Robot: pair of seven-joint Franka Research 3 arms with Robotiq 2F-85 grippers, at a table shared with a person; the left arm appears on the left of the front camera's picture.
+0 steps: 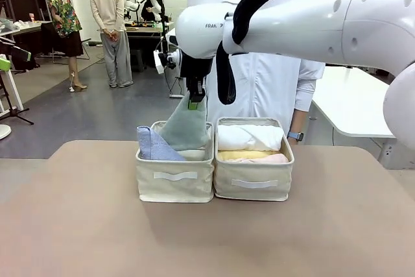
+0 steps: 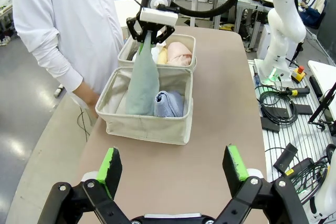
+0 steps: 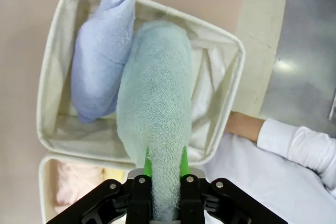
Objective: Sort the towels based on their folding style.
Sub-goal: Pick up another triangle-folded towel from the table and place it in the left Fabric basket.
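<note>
Hanging from the right gripper (image 1: 194,100), whose pads pinch its top corner, the teal-green triangle-folded terry towel (image 1: 186,128) dangles into the left beige fabric bin (image 1: 175,183), at 3 o'clock of the light blue folded towel (image 1: 153,144). This looks like the placing step; next, lower and release. The left gripper (image 2: 174,165) hovers wide, holding nothing.

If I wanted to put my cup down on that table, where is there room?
The bare table in front of the two bins and out to either side is free. Behind the bins it is crowded: the person stands there, and the right claw hangs a teal-green towel over the left bin beside the light blue towel.
</note>
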